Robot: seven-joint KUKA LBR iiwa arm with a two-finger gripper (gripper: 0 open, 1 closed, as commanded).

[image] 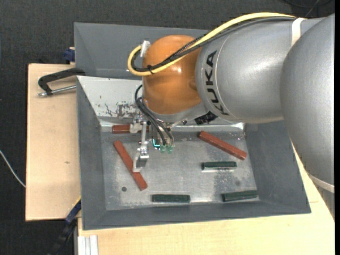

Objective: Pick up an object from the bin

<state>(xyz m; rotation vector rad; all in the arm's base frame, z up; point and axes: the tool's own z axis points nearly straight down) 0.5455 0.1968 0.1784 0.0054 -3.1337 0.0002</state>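
The gripper hangs low in the left half of the bin, its pale tip over the middle of a long red stick that lies slantwise beneath it. Whether it is open or closed cannot be told. Just behind it, the gripper partly covers a shorter red stick

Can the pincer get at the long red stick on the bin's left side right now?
Probably yes: the pincer hangs right over that red stick, which lies flat with nothing on it.
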